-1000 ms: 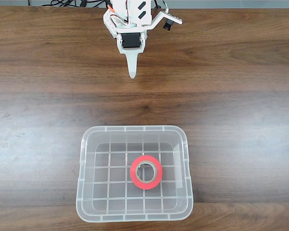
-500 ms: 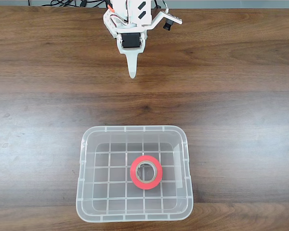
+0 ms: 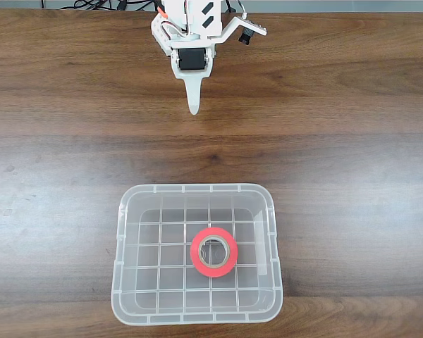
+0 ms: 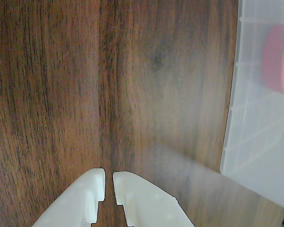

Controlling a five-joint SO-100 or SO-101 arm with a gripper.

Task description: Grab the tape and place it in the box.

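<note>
In the fixed view nothing has moved: the tape (image 3: 213, 251) lies flat inside the box (image 3: 197, 315), well apart from the gripper (image 3: 192, 107). In the wrist view the jaws are nearly pressed together, empty, over bare tabletop (image 4: 52, 85).

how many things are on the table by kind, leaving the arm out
Red-orange tape roll: 1, lying flat inside the box
Clear plastic box: 1, on the wooden table
Total: 2
The hand hangs apart from both, holding nothing, its fingertips nearly touching in the wrist view.
</note>
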